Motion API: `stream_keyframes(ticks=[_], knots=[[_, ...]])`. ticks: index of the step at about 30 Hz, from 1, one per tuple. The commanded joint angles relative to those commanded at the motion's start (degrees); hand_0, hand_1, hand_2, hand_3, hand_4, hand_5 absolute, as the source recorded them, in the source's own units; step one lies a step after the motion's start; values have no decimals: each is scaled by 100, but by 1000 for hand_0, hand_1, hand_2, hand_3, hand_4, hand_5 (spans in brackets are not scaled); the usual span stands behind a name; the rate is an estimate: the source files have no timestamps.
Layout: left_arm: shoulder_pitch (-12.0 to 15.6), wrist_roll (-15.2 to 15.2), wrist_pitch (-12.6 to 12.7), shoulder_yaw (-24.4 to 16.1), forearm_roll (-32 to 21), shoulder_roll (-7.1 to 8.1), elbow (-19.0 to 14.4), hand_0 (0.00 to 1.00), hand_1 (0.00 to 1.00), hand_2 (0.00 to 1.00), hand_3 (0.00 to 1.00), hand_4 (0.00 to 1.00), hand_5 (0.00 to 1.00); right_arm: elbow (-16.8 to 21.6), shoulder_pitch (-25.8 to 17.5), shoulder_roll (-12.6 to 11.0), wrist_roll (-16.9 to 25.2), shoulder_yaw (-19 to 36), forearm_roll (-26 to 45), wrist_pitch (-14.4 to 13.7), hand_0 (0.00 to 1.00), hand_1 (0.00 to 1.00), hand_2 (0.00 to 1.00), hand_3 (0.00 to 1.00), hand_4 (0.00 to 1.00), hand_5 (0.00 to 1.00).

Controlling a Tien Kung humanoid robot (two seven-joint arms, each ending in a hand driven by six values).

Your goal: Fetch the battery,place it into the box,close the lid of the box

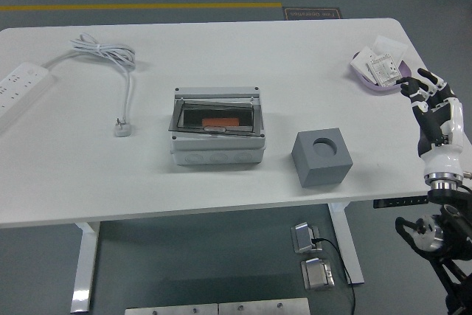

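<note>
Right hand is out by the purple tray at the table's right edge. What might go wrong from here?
1. The right hand, fingers spread and empty, sits close beside the shallow purple tray of white packets near the table edge; a careless reach may nudge it off.
2. The grey box shows its tinted transparent lid lying over the opening, so it likely must open first.
3. The grey cube with a round hole stands between hand and box.

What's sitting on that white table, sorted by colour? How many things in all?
White: 1, the power strip with coiled cable
Grey: 2, the lidded plastic box and the foam cube with a round hole
Purple: 1, the bowl of packets
Total: 4
</note>
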Motion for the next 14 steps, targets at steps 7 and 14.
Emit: stream_keyframes(ticks=[7, 14], knots=[[9, 4, -6, -5, -7, -21, 1, 594, 688, 548, 598, 500, 209, 5, 1, 17, 11, -43, -8, -2, 671, 612, 631, 663, 826, 314], [1, 16, -7, -38, 34, -42, 6, 595, 688, 548, 597, 500, 211, 23, 2, -2, 30, -41, -7, -9, 670, 610, 634, 662, 825, 312]])
